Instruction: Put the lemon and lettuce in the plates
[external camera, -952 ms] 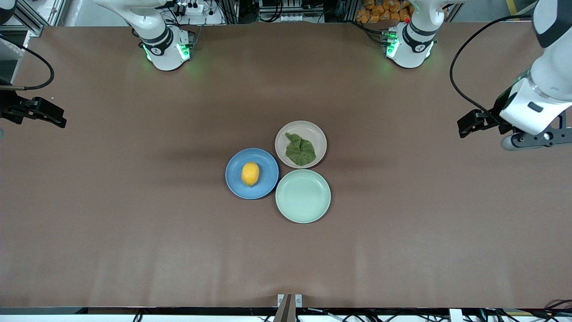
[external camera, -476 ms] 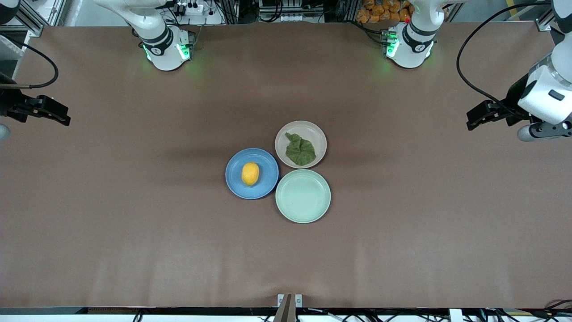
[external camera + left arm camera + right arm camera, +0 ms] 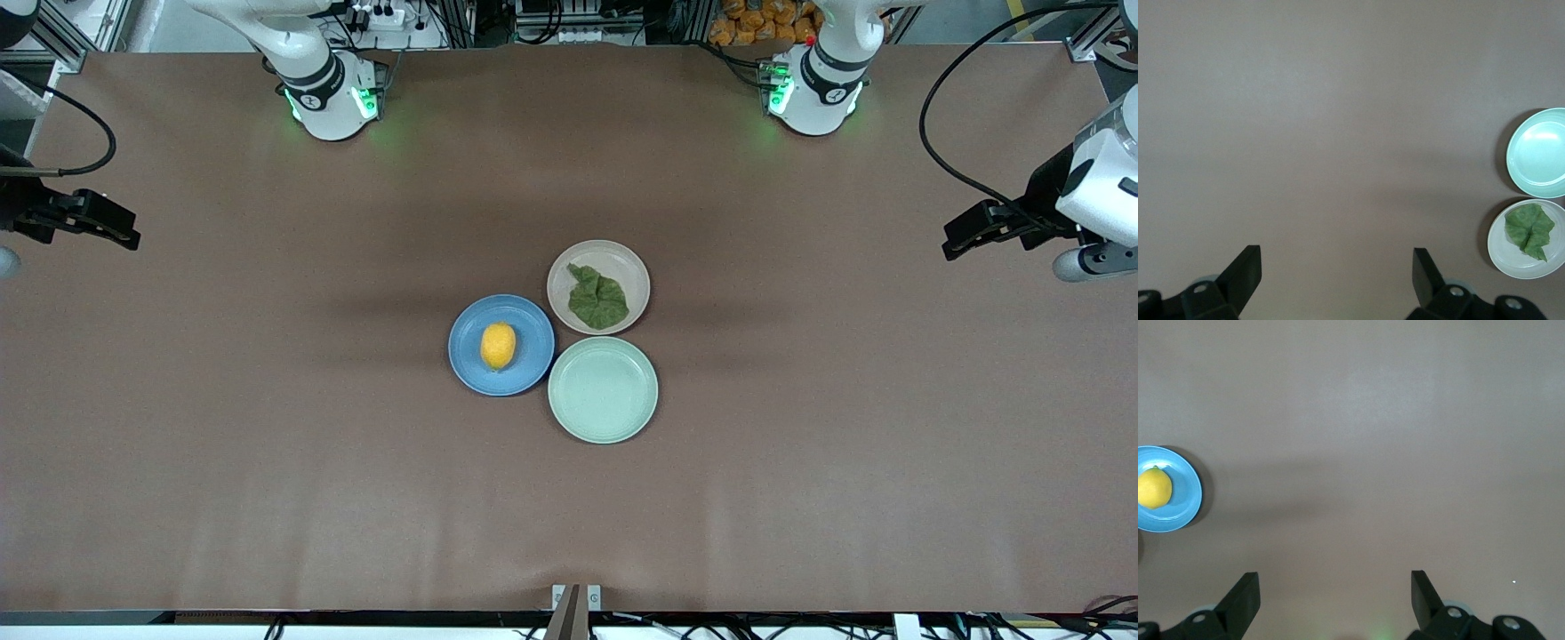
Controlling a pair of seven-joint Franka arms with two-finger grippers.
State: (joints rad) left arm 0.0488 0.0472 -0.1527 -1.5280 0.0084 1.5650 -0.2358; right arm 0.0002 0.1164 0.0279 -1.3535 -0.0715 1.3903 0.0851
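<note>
The lemon [image 3: 498, 346] lies in the blue plate [image 3: 462, 345], also seen in the right wrist view as the lemon [image 3: 1153, 487] on the blue plate [image 3: 1188, 500]. Touching that plate, and farther from the front camera, the beige plate [image 3: 613, 251] holds the lettuce [image 3: 597, 299]; the left wrist view shows the lettuce [image 3: 1530, 230] there too. My left gripper [image 3: 1337, 257] hangs open and empty over bare table at the left arm's end [image 3: 969, 233]. My right gripper [image 3: 1335, 580] hangs open and empty over the right arm's end [image 3: 107, 227].
A mint-green plate [image 3: 603, 389] with nothing in it touches both other plates, nearer to the front camera; it shows in the left wrist view as well [image 3: 1538, 153]. Brown table [image 3: 267, 444] spreads wide around the three plates.
The left arm has drawn back toward its end of the table, away from the plates. The right arm shifted only slightly. Lemon, lettuce and plates have not moved.
</note>
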